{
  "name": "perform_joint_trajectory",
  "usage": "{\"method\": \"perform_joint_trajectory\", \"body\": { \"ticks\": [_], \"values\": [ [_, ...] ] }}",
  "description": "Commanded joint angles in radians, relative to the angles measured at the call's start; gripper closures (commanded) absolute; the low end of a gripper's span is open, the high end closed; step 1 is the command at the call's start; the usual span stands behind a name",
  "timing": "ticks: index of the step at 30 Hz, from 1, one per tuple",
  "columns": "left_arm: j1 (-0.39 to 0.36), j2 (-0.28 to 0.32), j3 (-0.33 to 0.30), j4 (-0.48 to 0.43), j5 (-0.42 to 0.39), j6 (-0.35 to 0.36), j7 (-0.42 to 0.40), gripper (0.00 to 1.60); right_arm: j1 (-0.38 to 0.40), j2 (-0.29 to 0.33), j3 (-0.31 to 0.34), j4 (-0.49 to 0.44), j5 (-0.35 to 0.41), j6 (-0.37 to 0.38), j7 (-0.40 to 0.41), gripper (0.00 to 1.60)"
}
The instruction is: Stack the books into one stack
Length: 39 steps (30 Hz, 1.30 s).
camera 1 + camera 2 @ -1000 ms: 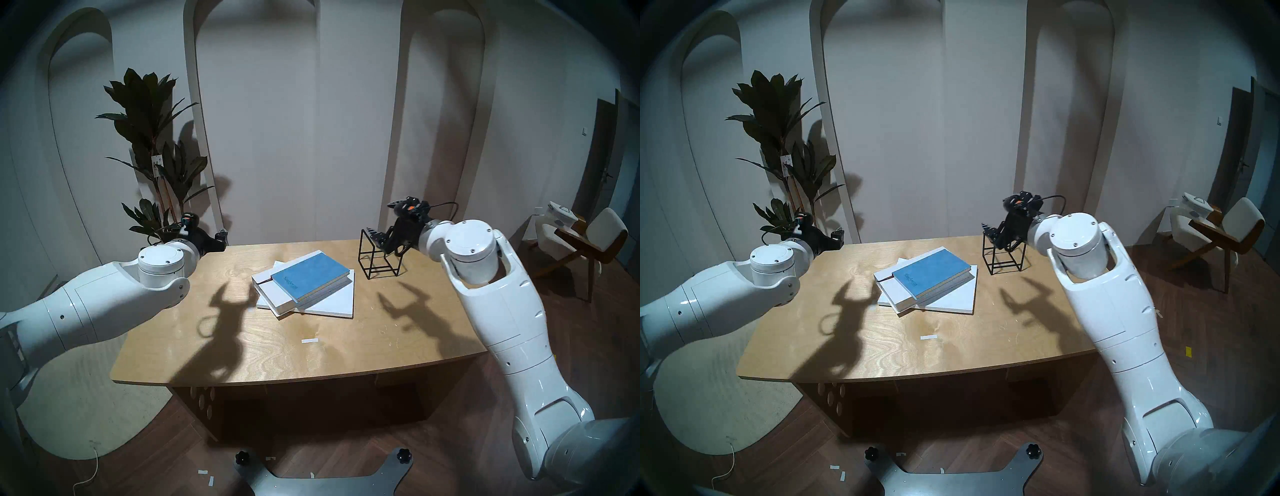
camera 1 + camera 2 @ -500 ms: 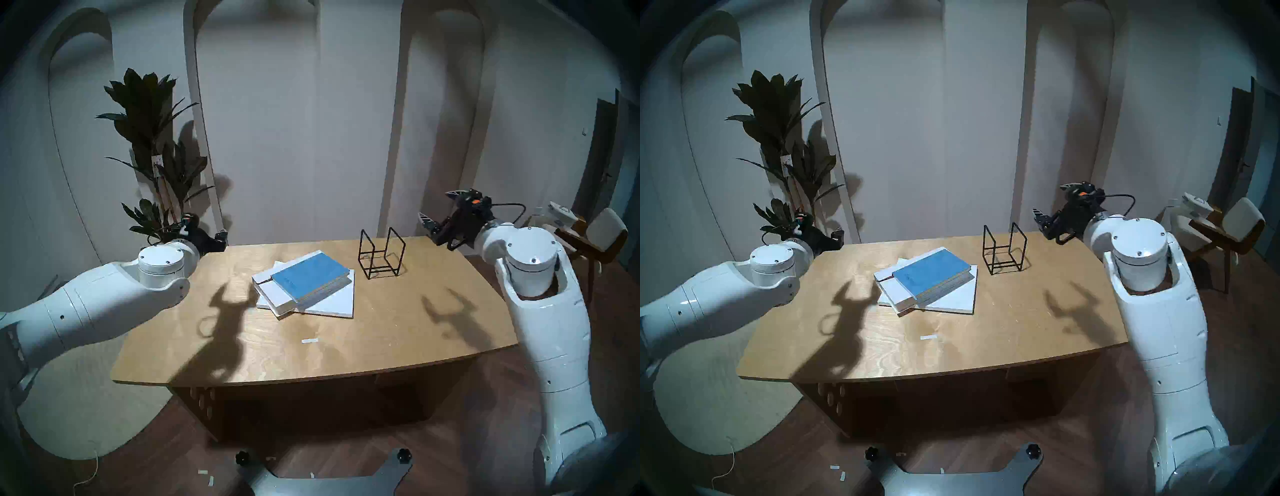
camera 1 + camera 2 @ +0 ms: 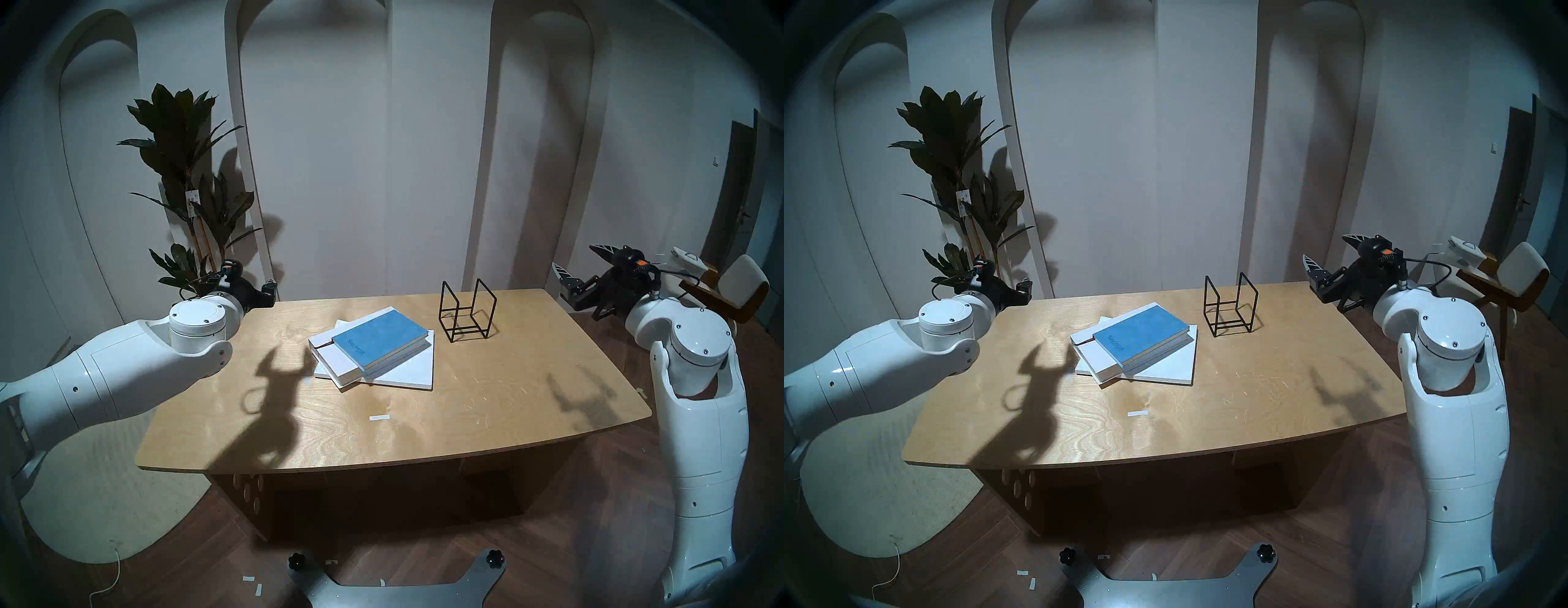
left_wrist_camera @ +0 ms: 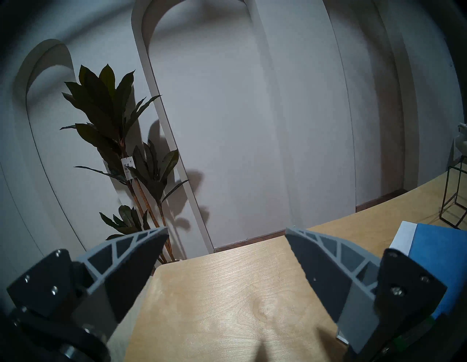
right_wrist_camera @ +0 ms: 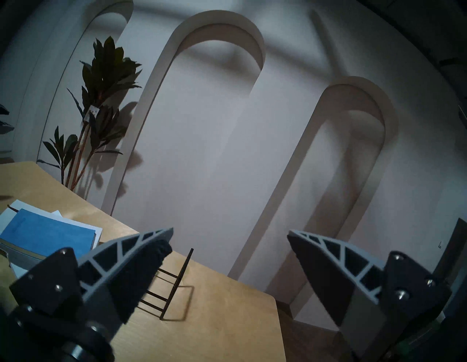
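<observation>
From the head's left eye, the left gripper (image 3: 271, 285) hangs spread and empty at the table's (image 3: 488, 407) far left corner, the pile well off to its right; the right gripper (image 3: 579, 260) is splayed too, holding nothing, beyond the far right edge, the black wire rack (image 3: 466, 314) between it and the books. The right eye shows the blue notebook (image 3: 1140, 330) atop the thick white hardcover (image 3: 1100, 361), atop the large white booklet (image 3: 1172, 363), all skewed, corners fanning out. Left wrist view: fingers (image 4: 141, 255) parted over bare wood, blue cover low to the right. Right wrist view: fingers (image 5: 141, 255) wide, rack just beneath, pile down to the left. The stack looks done, I'd say, but a careless sweep inward could clip the rack or nudge that overhanging hardcover and slide the notebook off.
</observation>
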Motion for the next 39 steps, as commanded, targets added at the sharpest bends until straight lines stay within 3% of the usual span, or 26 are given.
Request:
{"method": "perform_joint_trajectory", "body": {
  "ticks": [1,14,39],
  "values": [
    [-0.030,0.001,-0.011,-0.013,0.039,0.005,0.026,0.00,-0.027,-0.038,0.019,0.010,0.022,-0.107,-0.007,0.00],
    [-0.027,0.000,-0.015,-0.015,0.044,0.012,0.033,0.00,0.096,-0.004,-0.016,0.189,0.020,-0.194,0.019,0.00],
    [-0.026,0.000,-0.015,-0.015,0.046,0.010,0.034,0.00,0.118,0.005,-0.038,0.178,0.024,-0.142,0.001,0.00]
  ]
}}
